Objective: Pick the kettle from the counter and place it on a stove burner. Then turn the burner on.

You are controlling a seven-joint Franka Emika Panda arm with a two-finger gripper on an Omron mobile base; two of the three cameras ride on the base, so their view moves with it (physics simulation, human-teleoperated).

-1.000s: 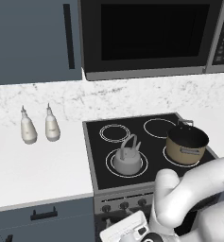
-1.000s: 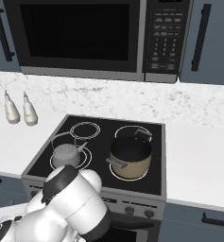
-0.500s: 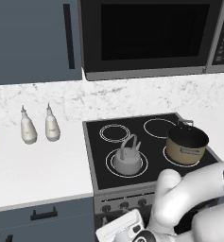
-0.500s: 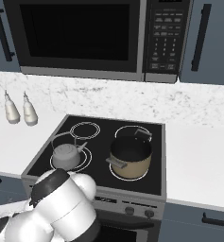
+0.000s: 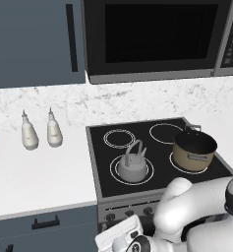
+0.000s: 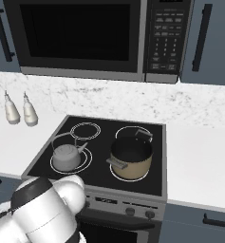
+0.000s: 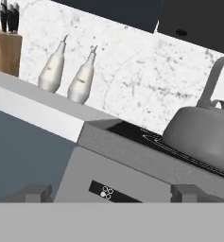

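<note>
While my hand (image 7: 111, 194) hangs low in front of the stove, its two fingertips (image 7: 35, 191) stand spread wide with nothing between them. They face the grey stove front (image 7: 85, 168) just under the cooktop edge.

Just past that edge the kettle (image 5: 132, 166) sits upright on the stove burner (image 5: 114, 174), the wide double ring at front left. I judge the placing done and the burner turn-on still to do. The tan pot (image 5: 192, 150) is on the front-right ring, apart from the kettle. Two white bottles (image 5: 39, 133) stand on the worktop (image 5: 44, 182) left of the stove. A knife block (image 7: 4, 49) is further left and the microwave (image 5: 152, 39) hangs above.

Risks:
- The row of knobs (image 5: 129, 213) is small and tightly spaced, so I could take the wrong one and heat a ring with no kettle on it.
- With the fingers this wide, they could close badly around a knob and slip instead of turning it.
- If I lift carelessly, the hand could clip the cooktop lip.

Compared with a second ago, my arm has shifted a bit to the left and lower in the base views. The kettle, pot and bottles have not moved, and the fingers are spread the same.
</note>
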